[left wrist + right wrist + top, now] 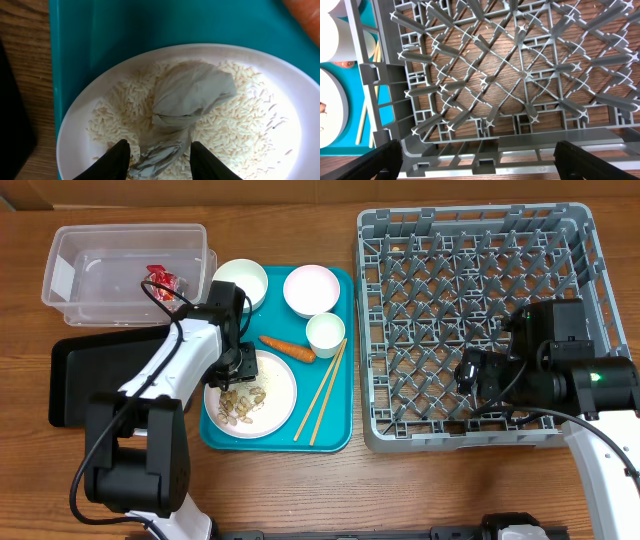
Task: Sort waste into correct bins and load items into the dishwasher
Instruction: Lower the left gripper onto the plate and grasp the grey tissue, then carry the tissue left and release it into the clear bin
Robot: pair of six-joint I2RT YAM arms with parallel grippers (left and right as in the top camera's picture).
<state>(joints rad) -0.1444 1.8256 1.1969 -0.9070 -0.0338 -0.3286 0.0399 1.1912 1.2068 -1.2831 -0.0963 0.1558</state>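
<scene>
A round white plate (275, 395) on the teal tray holds beige peanut-like scraps (240, 402). In the left wrist view the plate (280, 105) carries white rice-like crumbs (125, 100) and a grey crumpled piece (190, 95). My left gripper (157, 157) is open, its fingers on either side of that piece's lower end; it shows over the plate's upper left (240, 365). An orange carrot (288, 348) lies above the plate. A red-and-silver wrapper (160, 278) lies in the clear tub (75, 305). My right gripper (477, 160) is open and empty over the grey dish rack (480, 240), near its front edge.
The teal tray (340, 430) also holds two white bowls (240, 280) (310, 288), a small white cup (325, 332) and wooden chopsticks (322, 390). The black tray (70, 380) lies left of it, below the tub. The rack holds nothing.
</scene>
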